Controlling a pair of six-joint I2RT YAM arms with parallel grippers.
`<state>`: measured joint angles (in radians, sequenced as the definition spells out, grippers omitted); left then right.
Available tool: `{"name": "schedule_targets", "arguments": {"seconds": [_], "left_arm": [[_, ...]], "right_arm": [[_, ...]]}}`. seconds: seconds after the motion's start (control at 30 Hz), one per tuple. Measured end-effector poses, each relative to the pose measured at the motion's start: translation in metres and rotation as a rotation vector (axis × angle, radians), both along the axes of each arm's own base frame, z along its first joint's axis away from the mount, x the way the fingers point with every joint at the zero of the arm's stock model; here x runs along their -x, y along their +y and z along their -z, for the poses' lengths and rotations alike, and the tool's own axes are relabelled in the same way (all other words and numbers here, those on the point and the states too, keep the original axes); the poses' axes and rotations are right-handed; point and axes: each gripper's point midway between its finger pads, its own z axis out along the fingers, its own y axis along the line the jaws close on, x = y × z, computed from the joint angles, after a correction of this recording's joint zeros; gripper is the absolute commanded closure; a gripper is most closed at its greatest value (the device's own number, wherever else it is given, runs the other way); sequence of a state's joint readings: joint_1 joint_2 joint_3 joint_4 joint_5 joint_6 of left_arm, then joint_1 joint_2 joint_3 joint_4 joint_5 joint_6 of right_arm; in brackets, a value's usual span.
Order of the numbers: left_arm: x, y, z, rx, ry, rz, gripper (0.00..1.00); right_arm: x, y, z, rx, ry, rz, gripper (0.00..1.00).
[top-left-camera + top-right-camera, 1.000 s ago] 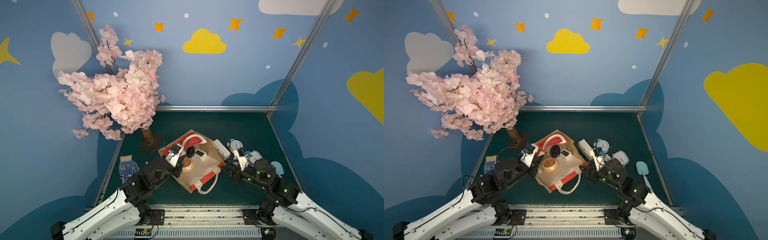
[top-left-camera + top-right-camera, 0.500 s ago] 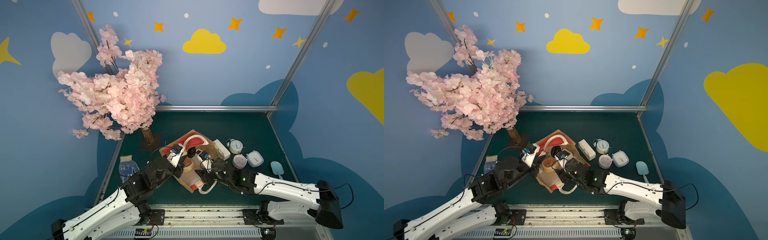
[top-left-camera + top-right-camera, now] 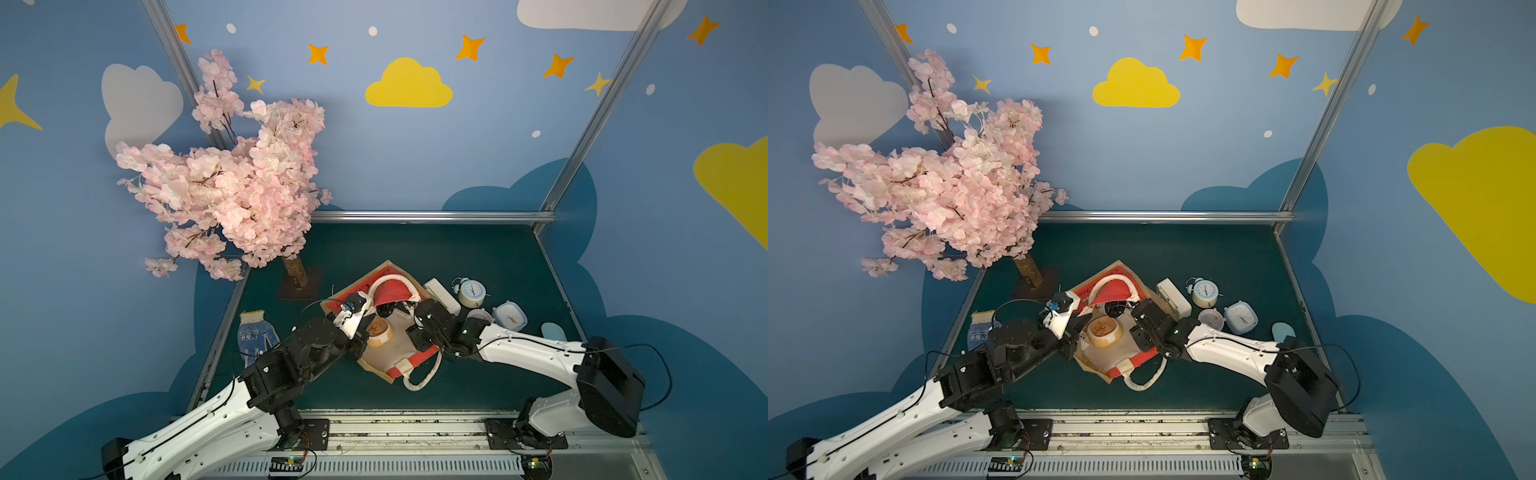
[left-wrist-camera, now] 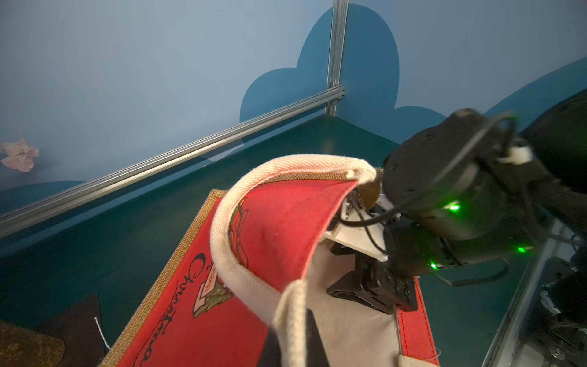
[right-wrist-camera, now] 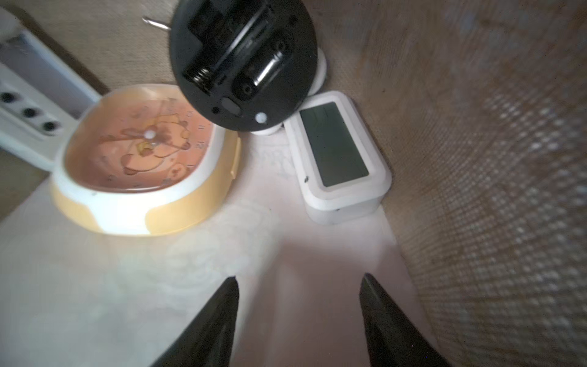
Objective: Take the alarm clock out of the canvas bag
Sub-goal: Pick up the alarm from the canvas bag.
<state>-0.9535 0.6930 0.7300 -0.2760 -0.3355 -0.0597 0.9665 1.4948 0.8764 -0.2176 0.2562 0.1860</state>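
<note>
Green table [image 3: 415, 249] | right gripper [image 5: 298, 279] moved into canvas bag [image 3: 392, 293], jaws apart | left gripper [image 4: 292, 330] pinches handle [image 4: 222, 228]

The bag [image 3: 419, 360] lies in the middle of the table [image 3: 457, 249]. In it a dial clock [image 5: 143, 159] lies face up, a face-down clock [image 5: 244, 60] overlaps its edge, and a digital clock [image 5: 336, 155] lies just beside that, by the bag's side wall. Right of the bag sit a box [image 3: 442, 296], a bell clock [image 3: 471, 289] and a square clock [image 3: 510, 316]. A tree [image 3: 296, 272] stands behind it on the left, and a glove [image 3: 254, 338] lies to its left.
</note>
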Motion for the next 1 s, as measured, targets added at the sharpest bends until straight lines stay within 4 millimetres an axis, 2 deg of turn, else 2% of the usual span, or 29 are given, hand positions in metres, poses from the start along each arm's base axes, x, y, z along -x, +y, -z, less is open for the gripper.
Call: {"name": "schedule_targets", "arguments": {"seconds": [0.2,0.4,0.5,0.6,0.7,0.83,1.0], "left_arm": [[0.000,0.000,0.005,-0.020,-0.002,0.005,0.93],[0.002,0.001,0.009,-0.017,-0.002,0.008,0.93],[0.002,0.002,0.012,-0.016,0.001,0.006,0.93],[0.003,0.002,0.017,-0.018,0.012,0.006,0.93],[0.002,0.003,0.018,-0.013,0.021,-0.004,0.93],[0.003,0.009,0.013,0.016,0.009,-0.021,0.92],[0.009,0.016,0.009,0.046,-0.018,-0.013,0.92]], "right_arm": [[-0.012,0.003,0.020,0.045,0.030,0.013,0.29],[-0.027,0.015,0.015,-0.021,-0.007,0.017,0.25],[-0.033,0.026,0.023,-0.039,-0.015,-0.006,0.25],[-0.042,0.043,0.029,-0.046,-0.009,-0.034,0.32],[-0.047,0.057,0.029,-0.060,-0.009,-0.060,0.33],[-0.024,0.057,0.034,-0.044,-0.006,-0.104,0.35],[0.024,0.049,0.047,0.017,0.011,-0.164,0.34]]}}
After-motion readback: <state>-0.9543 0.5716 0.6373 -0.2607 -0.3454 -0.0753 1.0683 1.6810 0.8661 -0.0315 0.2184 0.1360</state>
